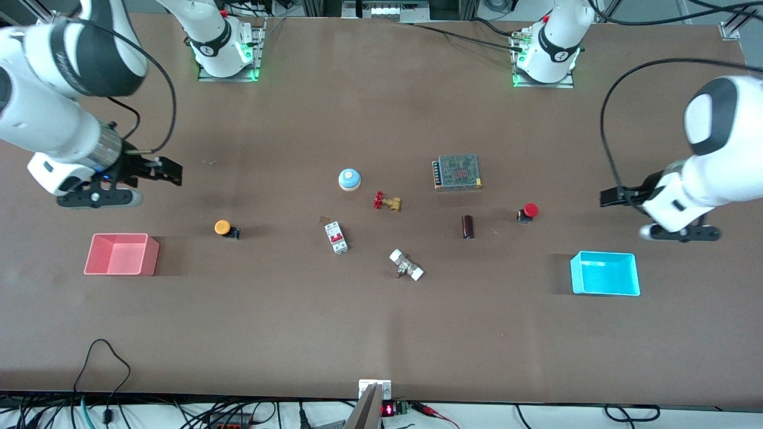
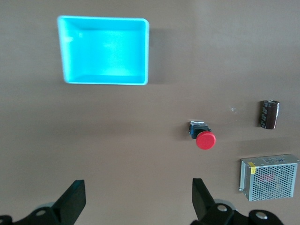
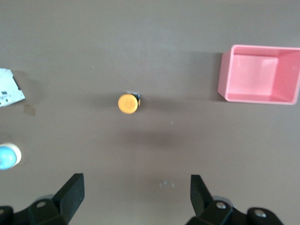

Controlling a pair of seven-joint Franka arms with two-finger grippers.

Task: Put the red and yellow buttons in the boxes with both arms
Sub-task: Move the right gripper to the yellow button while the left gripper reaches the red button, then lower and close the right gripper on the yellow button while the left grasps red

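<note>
- Brown tabletop, two white arms, both up in the air.
- Right gripper: jaws spread wide, holding nothing, over bare tabletop near the yellow button.
- Yellow button sits beside the pink box (apart, not touching), toward the right arm's end.
- Left gripper: jaws wide apart, nothing held.
- Red button stands farther from the front camera than the cyan box, w/ a dark cylinder beside it.
</note>
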